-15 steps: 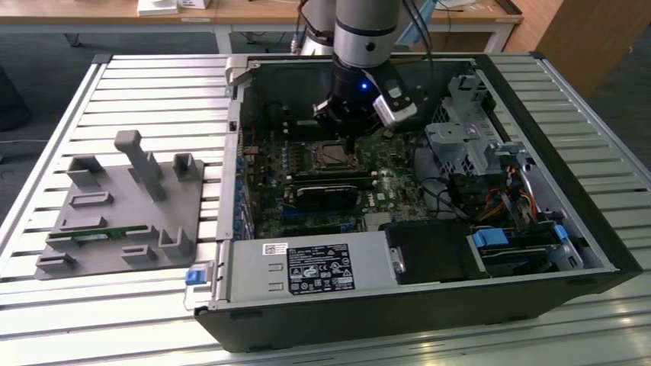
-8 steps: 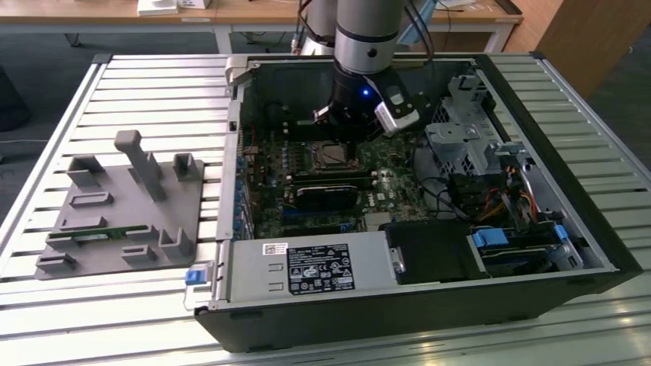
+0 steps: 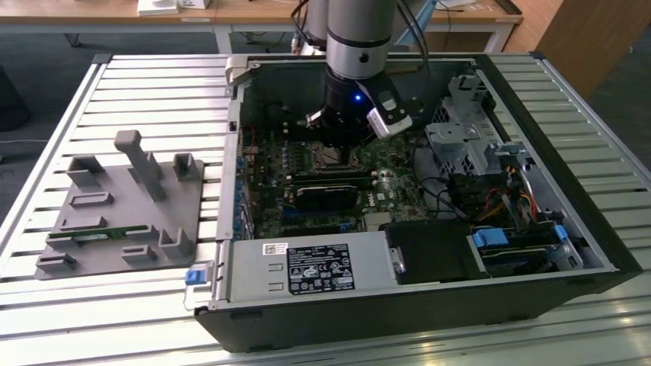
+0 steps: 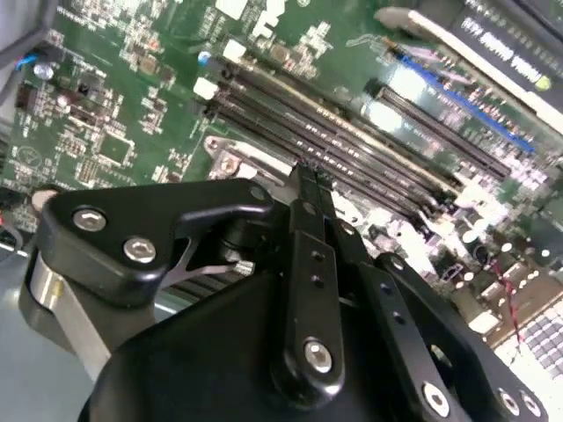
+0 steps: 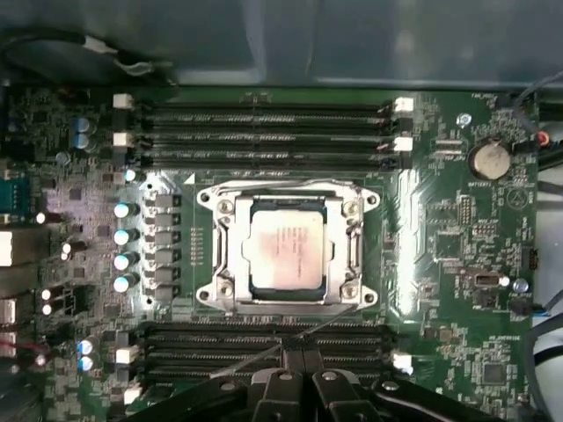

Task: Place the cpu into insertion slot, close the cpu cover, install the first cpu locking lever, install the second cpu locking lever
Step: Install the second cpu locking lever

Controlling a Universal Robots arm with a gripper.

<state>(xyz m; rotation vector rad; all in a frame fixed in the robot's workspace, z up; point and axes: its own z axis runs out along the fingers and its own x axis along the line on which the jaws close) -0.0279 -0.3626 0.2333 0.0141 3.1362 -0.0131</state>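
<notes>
You'll see the motherboard [image 5: 440, 264] carrying one cpu [image 5: 286, 248], seated in its insertion slot [image 5: 264, 294] mid-board under one cpu cover [image 5: 224, 251]. Your gripper [image 5: 297, 356], fingers pressed together and empty, hovers just beside it, over four memory slots [image 5: 220, 347].

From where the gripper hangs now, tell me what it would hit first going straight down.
Probably the memory slots beside the cpu cover: the gripper points at them, though depth is unclear.
</notes>
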